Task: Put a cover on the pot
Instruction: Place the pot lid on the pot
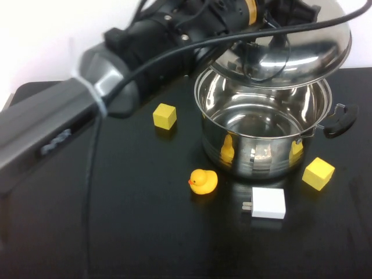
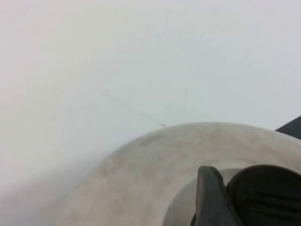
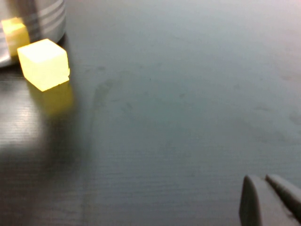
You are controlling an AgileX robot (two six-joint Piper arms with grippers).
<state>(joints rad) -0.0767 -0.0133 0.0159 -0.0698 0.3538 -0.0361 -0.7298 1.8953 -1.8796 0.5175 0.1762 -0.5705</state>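
Note:
The large shiny steel pot [image 1: 261, 136] with black side handles stands open on the black table at the centre right. My left gripper [image 1: 278, 13] is shut on the black knob [image 2: 269, 194] of the domed steel lid [image 1: 302, 49]. It holds the lid tilted just above the pot's far rim. One finger [image 2: 209, 200] presses against the knob in the left wrist view, over the lid's dome [image 2: 141, 174]. My right gripper [image 3: 270, 200] is shut and empty low over the bare table, out of the high view. The pot's base [image 3: 44, 19] shows in its view.
A yellow cube [image 1: 164, 115] lies left of the pot, and another [image 1: 318, 173] at its front right, also in the right wrist view [image 3: 43, 63]. A yellow rubber duck [image 1: 203, 181] and a white charger plug [image 1: 268, 203] lie in front of the pot.

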